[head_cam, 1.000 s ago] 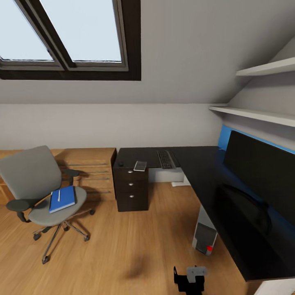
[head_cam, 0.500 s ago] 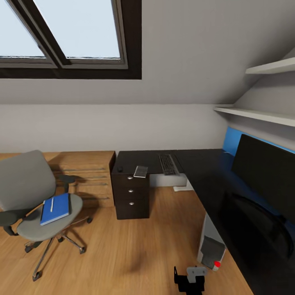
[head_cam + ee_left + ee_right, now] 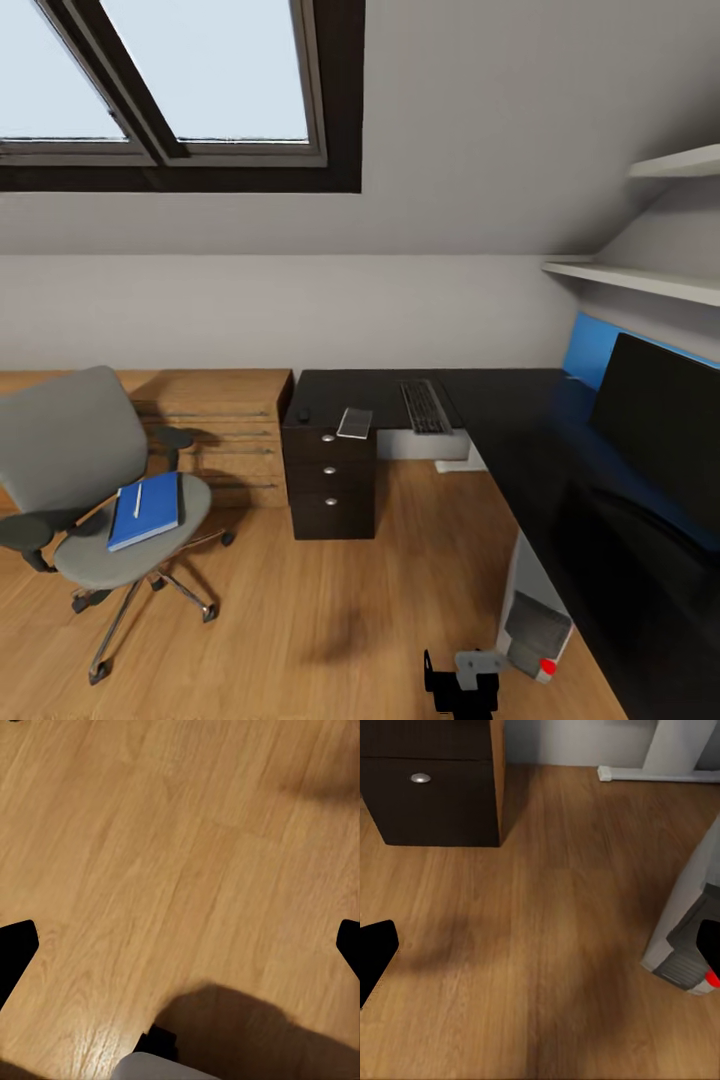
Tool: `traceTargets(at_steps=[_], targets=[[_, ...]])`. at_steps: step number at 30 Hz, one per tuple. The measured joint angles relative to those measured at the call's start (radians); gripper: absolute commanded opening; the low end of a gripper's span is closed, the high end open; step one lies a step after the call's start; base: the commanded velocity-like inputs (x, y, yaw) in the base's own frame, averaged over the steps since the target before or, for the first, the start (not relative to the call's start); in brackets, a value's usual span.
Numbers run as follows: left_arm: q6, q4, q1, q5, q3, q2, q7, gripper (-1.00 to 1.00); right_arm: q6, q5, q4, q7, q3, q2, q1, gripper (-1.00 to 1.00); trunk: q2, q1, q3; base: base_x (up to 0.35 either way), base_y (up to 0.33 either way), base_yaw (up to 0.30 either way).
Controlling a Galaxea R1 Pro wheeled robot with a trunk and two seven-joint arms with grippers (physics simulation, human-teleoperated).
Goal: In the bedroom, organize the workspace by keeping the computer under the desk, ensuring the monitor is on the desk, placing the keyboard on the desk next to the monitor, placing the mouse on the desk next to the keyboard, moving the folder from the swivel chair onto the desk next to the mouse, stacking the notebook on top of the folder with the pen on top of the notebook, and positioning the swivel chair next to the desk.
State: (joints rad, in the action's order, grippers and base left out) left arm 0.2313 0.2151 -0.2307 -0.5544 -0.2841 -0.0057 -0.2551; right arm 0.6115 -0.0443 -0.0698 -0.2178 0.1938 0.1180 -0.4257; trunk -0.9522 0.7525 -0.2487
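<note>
The swivel chair (image 3: 70,450) stands on the floor at the left, apart from the desk (image 3: 500,420). On its seat lies the blue folder (image 3: 150,512) with the white pen (image 3: 137,499) on top. The keyboard (image 3: 424,406), the notebook (image 3: 354,422) and the small mouse (image 3: 303,415) lie on the desk's far wing. At the right stands the monitor (image 3: 665,425). The computer (image 3: 533,618) (image 3: 684,922) sits under the desk. My left gripper (image 3: 180,949) and right gripper (image 3: 540,952) are open over bare floor, holding nothing.
A dark drawer unit (image 3: 331,478) (image 3: 431,784) carries the desk's left end, with a light wooden dresser (image 3: 215,420) beside it. Two white shelves (image 3: 640,280) hang over the monitor. The sloped wall holds a skylight (image 3: 180,90). Open wood floor (image 3: 300,610) lies between chair and desk.
The whole picture has shifted: the camera has moved forward, so the computer and the desk edge sit nearer and lower right. The things themselves have not moved.
</note>
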Motion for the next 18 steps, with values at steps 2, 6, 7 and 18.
traceTargets(at_steps=[2,6,7,18], targets=[[0.000,0.000,0.000,0.001,0.000,-0.002,0.000,1.00,0.000,0.000,0.000,0.000,0.000,-0.001,0.000,1.00,0.000,0.000,0.000,0.240,0.000,0.074],[0.001,0.000,0.000,0.002,0.000,-0.007,0.000,1.00,0.000,0.003,0.000,0.000,0.000,-0.002,0.000,1.00,0.000,0.000,-0.001,0.313,0.000,0.015],[0.001,0.000,0.000,0.002,0.000,-0.007,0.000,1.00,0.000,0.003,0.000,0.000,0.000,-0.002,0.000,1.00,0.000,0.000,-0.001,0.330,0.000,0.002],[0.001,0.000,0.000,0.003,0.000,-0.007,0.000,1.00,0.000,0.003,0.000,0.000,-0.001,-0.002,0.000,1.00,0.000,0.000,-0.001,0.331,0.000,0.000]])
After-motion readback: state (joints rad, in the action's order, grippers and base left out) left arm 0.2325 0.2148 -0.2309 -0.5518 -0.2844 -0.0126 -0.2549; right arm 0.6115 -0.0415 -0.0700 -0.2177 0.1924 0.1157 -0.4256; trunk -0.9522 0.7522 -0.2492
